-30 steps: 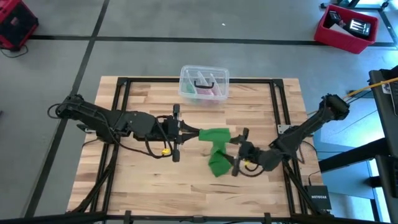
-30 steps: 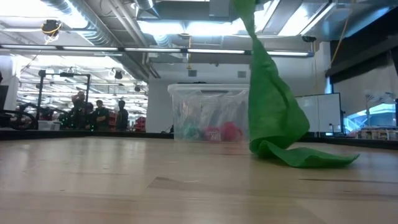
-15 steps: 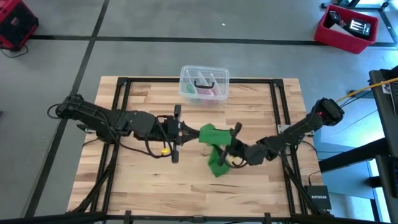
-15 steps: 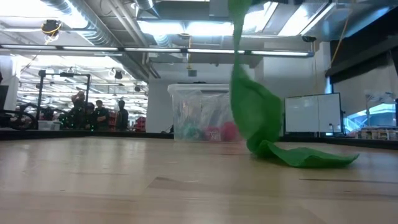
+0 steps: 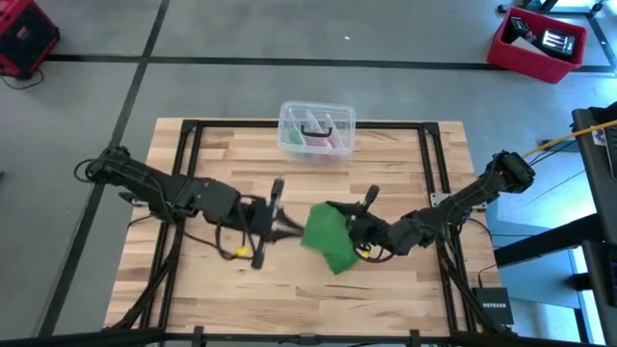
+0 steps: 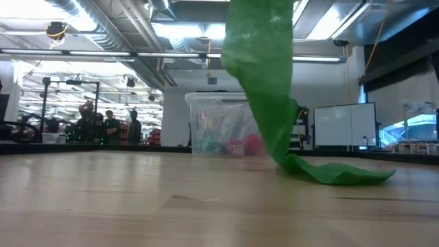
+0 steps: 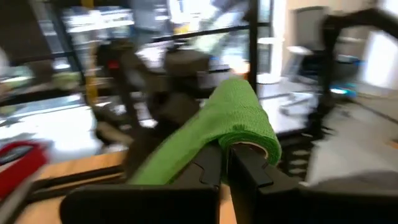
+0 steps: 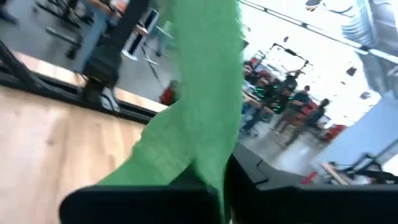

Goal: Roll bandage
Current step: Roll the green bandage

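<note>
Wooden table (image 5: 193, 280): bandage (image 5: 326, 237) hangs mid-table between both arms, tail on the boards. Left gripper (image 5: 289, 226) stays clamped on its rolled end; right gripper (image 5: 339, 214), spread a second ago, now pinches the strip. "NETGEAR" box (image 5: 493, 310) at the right.

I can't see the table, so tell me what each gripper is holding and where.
Both hold the bandage: left gripper pinches its folded end, right gripper pinches the hanging strip.
</note>
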Robot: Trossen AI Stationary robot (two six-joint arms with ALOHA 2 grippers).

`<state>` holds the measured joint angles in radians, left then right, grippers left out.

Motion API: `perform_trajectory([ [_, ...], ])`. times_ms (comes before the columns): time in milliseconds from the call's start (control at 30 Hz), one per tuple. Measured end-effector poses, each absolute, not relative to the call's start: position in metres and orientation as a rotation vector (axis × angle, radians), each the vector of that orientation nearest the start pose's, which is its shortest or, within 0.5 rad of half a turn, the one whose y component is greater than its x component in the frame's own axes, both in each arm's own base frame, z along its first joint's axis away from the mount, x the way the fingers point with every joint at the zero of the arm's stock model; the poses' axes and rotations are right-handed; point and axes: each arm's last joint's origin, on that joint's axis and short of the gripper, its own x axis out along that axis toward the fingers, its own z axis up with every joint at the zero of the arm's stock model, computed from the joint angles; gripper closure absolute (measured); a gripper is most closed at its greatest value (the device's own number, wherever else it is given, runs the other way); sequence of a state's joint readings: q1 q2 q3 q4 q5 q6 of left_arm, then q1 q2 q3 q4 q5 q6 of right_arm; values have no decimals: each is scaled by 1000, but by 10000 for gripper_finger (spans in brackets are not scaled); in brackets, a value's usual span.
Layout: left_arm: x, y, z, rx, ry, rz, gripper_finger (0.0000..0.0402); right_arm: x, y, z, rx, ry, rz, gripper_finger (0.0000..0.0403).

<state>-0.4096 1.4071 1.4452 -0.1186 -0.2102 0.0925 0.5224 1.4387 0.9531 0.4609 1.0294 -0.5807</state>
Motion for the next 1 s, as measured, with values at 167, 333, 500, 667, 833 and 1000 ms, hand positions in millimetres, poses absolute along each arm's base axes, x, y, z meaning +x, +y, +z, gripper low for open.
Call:
perform_trajectory([
  [167, 282, -141, 423, 166, 73, -424, 400, 284, 130, 300, -630, 204, -529, 395],
  [333, 274, -157, 423, 266, 34, -575, 400, 288, 120, 299, -652, 231, -554, 395],
  [500, 269, -166, 427, 329, -41, -645, 400, 293, 110, 293, -625, 256, -531, 398],
  [667, 272, -161, 437, 371, -123, -399, 400, 295, 111, 294, -522, 208, -468, 399],
  [833, 273, -143, 447, 428, -107, 3, 400, 291, 123, 300, -428, 134, -426, 370],
  [1000, 268, -126, 463, 423, -183, 108, 400, 291, 132, 324, -365, 72, -412, 308],
])
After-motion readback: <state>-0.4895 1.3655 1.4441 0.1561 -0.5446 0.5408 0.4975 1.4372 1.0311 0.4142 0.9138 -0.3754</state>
